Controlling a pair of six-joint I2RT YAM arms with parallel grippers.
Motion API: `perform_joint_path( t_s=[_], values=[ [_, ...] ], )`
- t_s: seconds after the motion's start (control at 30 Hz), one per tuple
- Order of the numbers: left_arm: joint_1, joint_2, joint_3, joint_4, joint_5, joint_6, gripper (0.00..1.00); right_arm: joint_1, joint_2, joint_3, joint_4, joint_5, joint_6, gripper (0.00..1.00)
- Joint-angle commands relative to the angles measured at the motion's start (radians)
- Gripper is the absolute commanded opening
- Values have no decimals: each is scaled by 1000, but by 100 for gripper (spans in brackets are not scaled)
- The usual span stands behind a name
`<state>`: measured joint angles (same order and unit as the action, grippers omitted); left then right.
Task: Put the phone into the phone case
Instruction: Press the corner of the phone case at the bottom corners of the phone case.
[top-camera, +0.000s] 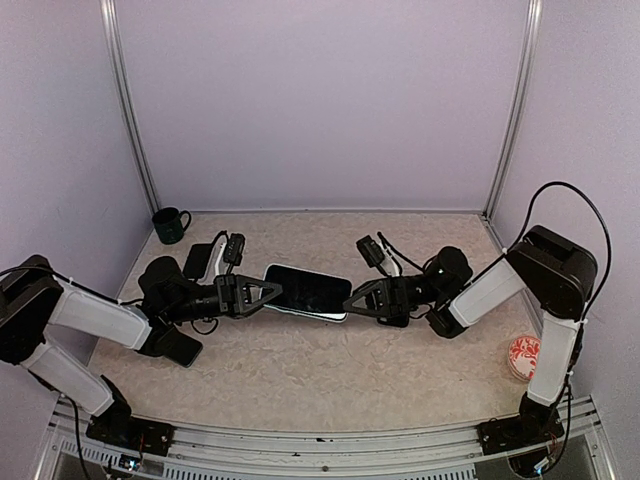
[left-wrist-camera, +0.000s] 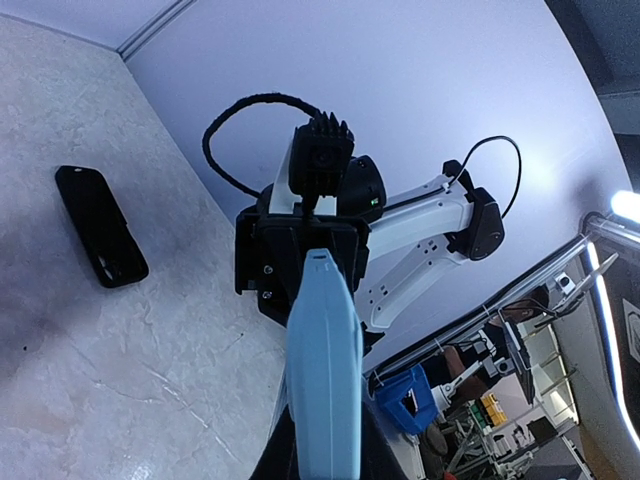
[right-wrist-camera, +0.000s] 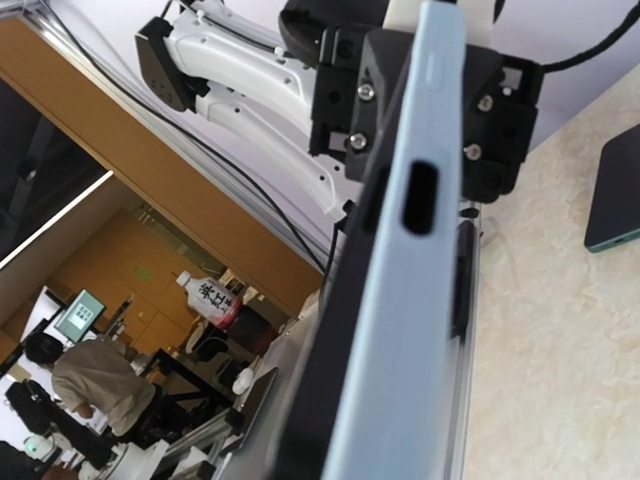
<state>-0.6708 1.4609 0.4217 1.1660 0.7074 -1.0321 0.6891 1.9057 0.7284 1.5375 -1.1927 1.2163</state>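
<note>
Phone with pale-blue case (top-camera: 308, 288) hangs mid-frame, left gripper (top-camera: 274, 291) clamped tight on one end, presumably steadying it while the right gripper (top-camera: 353, 300) brackets the other, grip unclear; black phone (left-wrist-camera: 100, 240) lies upper left, apart.

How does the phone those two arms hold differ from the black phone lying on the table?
The phone is off the table, held at its ends by the left gripper and right gripper; the other phone lies flat, untouched. The held phone's case is light blue; the other phone is black. Both are slim rounded rectangles.
</note>
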Motion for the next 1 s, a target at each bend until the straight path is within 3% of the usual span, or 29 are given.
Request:
perform_joint_path(
  t_s=[0.0,0.1,0.27,0.53,0.63,0.73,0.97],
  values=[
    [-4,10,19,33,0,13,0,0,5,44,56,6,12,18],
    [-4,13,20,24,-5,18,0,0,1,46,37,7,5,12],
    [-4,15,23,5,-7,28,12,1,-11,54,-59,15,-52,0],
    [-4,9,26,-27,-11,48,35,1,-66,65,-350,61,-222,0],
    [-4,9,27,-39,-17,56,36,1,-100,65,-433,86,-274,0],
    [-4,9,27,-55,-24,62,33,1,-129,74,-517,114,-319,0],
    [-5,4,35,-132,-49,105,3,8,-187,92,-726,143,-445,0]
  ],
)
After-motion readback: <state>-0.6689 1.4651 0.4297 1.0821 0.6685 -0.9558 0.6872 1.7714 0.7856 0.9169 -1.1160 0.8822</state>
